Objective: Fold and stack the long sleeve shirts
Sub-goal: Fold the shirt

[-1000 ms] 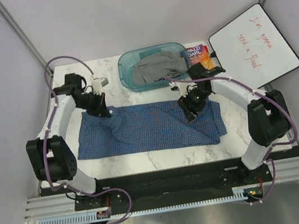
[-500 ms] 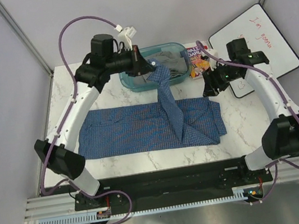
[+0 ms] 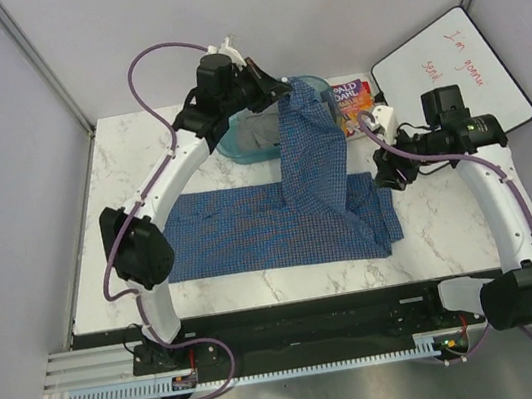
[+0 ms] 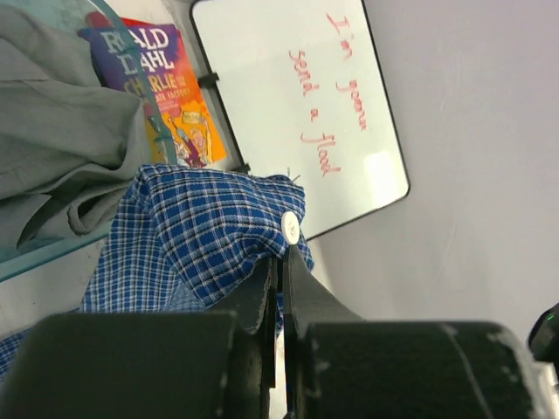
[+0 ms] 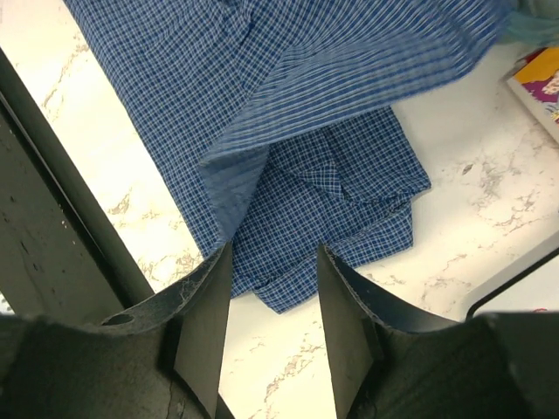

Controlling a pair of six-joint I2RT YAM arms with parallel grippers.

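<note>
A blue checked long sleeve shirt lies spread across the marble table. My left gripper is shut on the shirt's edge by a white button and holds that part high above the table, so cloth hangs down from it. In the left wrist view the checked cloth bunches at the jaws. My right gripper is open and empty, hovering above the shirt's right end.
A teal bin with grey clothing stands at the back. A Roald Dahl book lies beside it. A whiteboard with red writing leans at the back right. A black rail runs along the table's front edge.
My left gripper has lifted a part of the shirt off the table and carried it up and to the right. My right gripper rose and drew off right of the shirt.
</note>
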